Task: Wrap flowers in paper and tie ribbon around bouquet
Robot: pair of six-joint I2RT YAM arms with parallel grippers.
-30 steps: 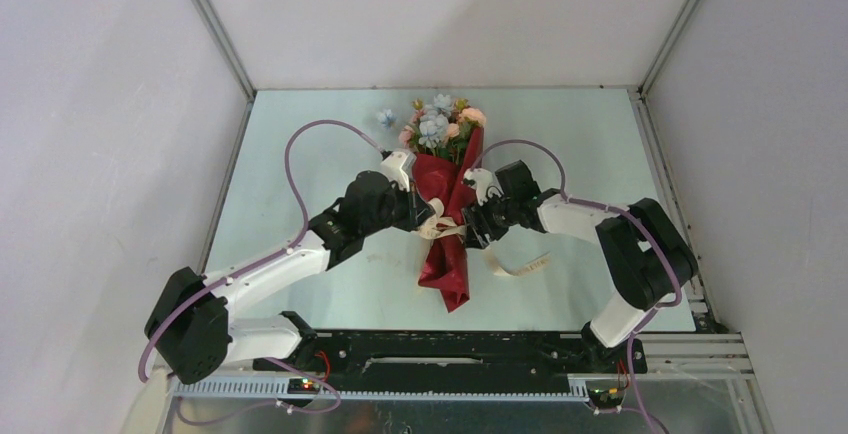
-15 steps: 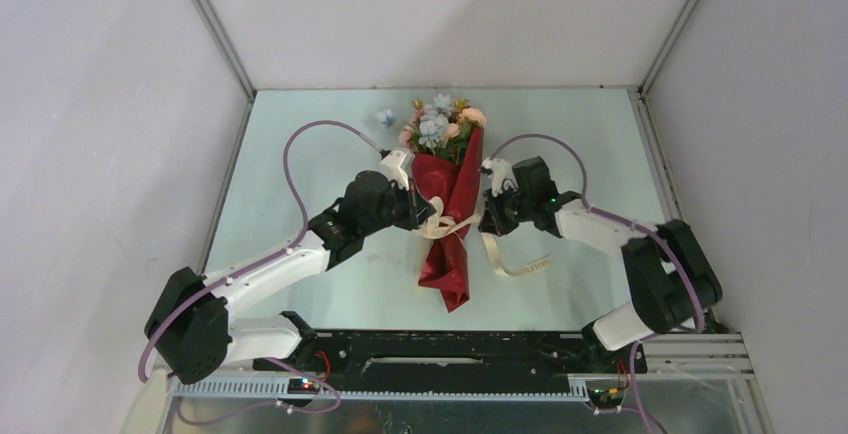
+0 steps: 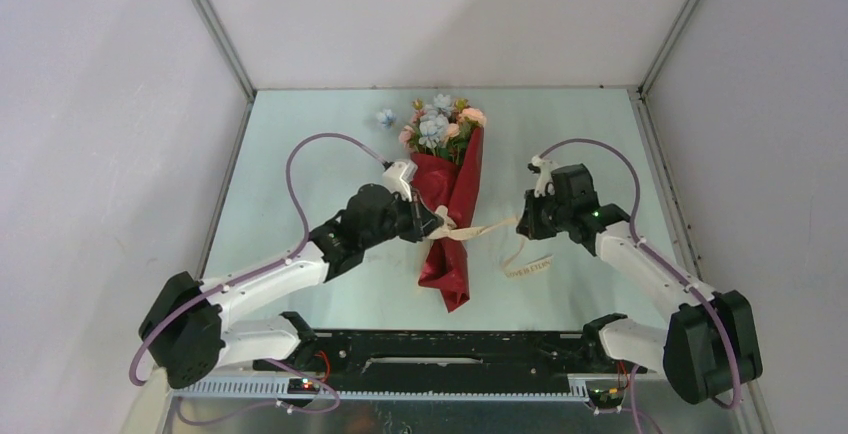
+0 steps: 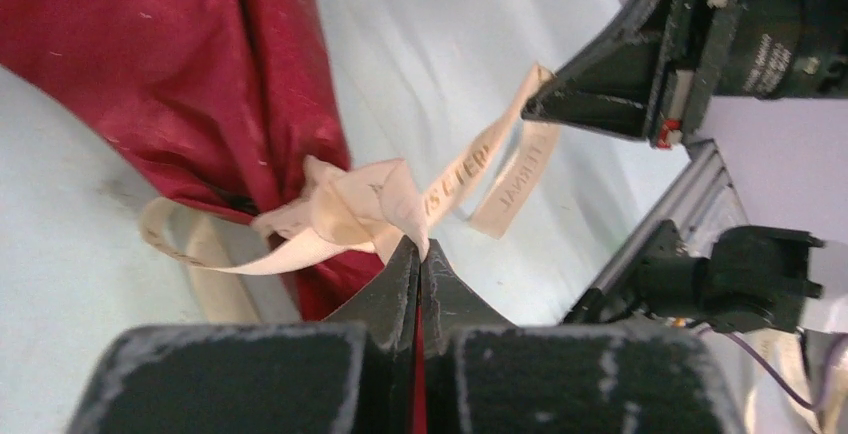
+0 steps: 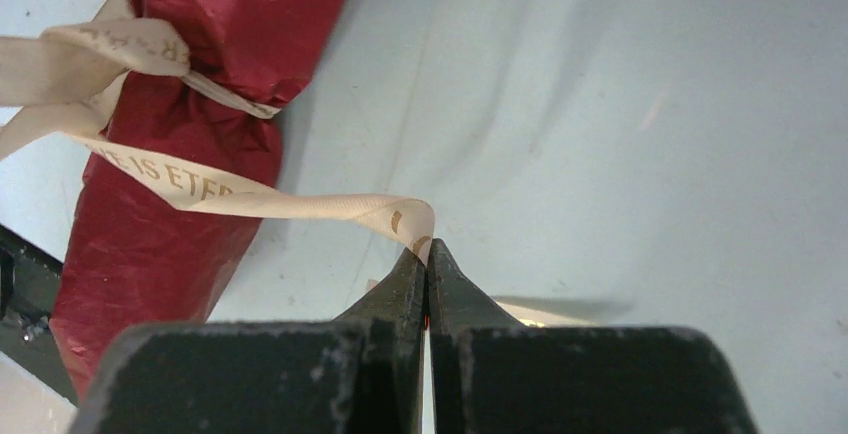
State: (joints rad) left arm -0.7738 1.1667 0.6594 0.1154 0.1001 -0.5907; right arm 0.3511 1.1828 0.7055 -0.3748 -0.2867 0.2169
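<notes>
Both arms forward and inward, left hand (image 3: pixel 436 224) and right hand (image 3: pixel 520 221) tightly closed, tips apart, wrists seemingly low.

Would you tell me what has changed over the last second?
The right arm pulled away rightward from the paper, its jaws closing on the ribbon and drawing it taut. The left jaws stayed shut on the ribbon at the knot; paper and flowers lay unmoved.

flowers (image 3: pixel 440 126): pink rose heads and pale blue clusters, bunched, sticking out of the wrap's far end.
paper (image 3: pixel 448 254): red, rolled into a cone, lying down, narrow end nearest.
ribbon (image 3: pixel 490 226): cream, lettered, knotted around the cone's middle, one strand stretched rightward.
</notes>
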